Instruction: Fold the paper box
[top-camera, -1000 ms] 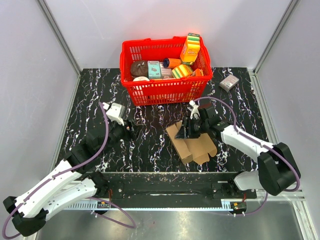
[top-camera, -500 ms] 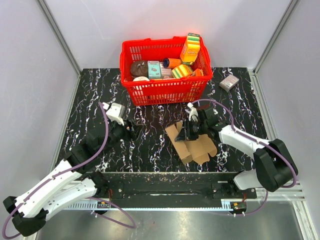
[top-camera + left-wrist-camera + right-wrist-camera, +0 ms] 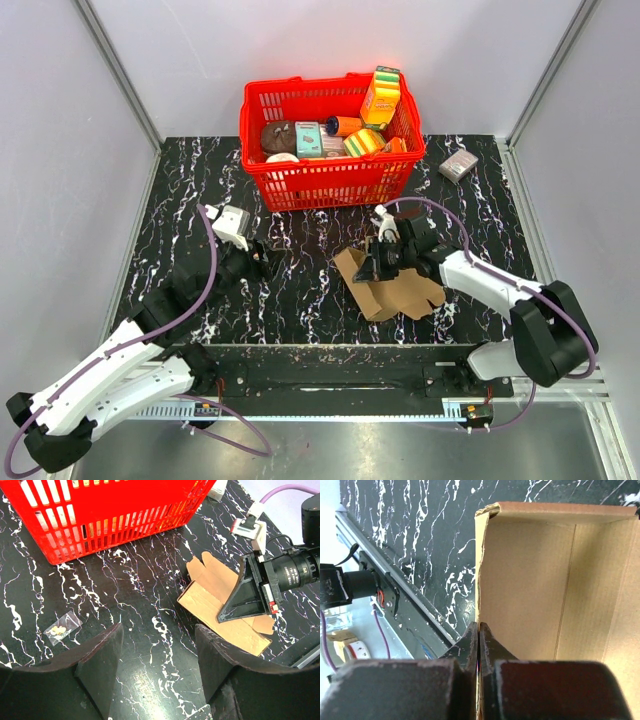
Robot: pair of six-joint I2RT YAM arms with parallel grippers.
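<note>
The paper box [image 3: 403,293] is a brown cardboard sheet, partly raised, lying right of the table's middle. In the right wrist view one wall of the paper box [image 3: 535,580] stands upright, and my right gripper [image 3: 478,627] is shut on that wall's edge. From above, the right gripper [image 3: 372,265] sits at the box's left end. My left gripper [image 3: 262,258] hovers over bare table to the left, apart from the box. Its fingers [image 3: 100,652] stand open with nothing between them, and the paper box [image 3: 206,600] and the right gripper [image 3: 247,597] show beyond.
A red basket [image 3: 330,175] full of colourful packages stands at the back centre. A small grey-pink box [image 3: 458,165] lies at the back right. A small clear bag [image 3: 62,626] lies on the table near the left gripper. A metal rail [image 3: 330,365] runs along the near edge.
My right gripper has gone from open to shut on the box's wall. The box has turned slightly and lies flatter on its right side. The left arm has not moved.
</note>
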